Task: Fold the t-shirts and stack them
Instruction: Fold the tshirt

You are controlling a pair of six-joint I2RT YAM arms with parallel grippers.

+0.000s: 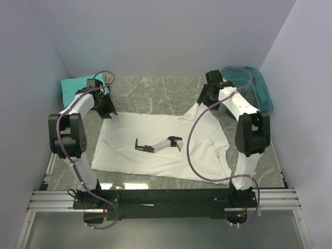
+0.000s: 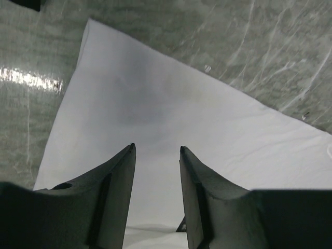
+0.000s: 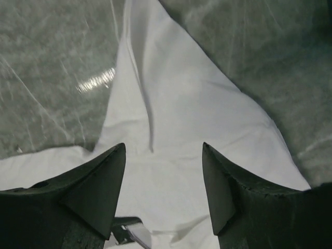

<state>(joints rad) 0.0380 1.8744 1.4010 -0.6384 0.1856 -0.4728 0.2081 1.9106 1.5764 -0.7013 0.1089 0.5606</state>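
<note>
Bare worktop [image 1: 155,88] runs across the upper middle of the top view, an open passage between the arms. The white t-shirt [image 1: 155,148] lies flat and low over the centre. The teal t-shirt [image 1: 70,87] sits at upper left beside the left end effector [image 1: 111,112]. The teal tub [image 1: 259,85] stands at upper right, behind the right end effector [image 1: 202,101], and walls close both sides. A purple cable [image 1: 188,142] loops over the white shirt's right part.

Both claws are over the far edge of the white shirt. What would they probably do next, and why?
Probably lower both and pinch the cloth. The left gripper and right gripper are open, each above the far edge of the white shirt, which lies spread flat and unfolded. Neither holds anything yet. Gripping that edge would likely start a fold toward the near side.
</note>
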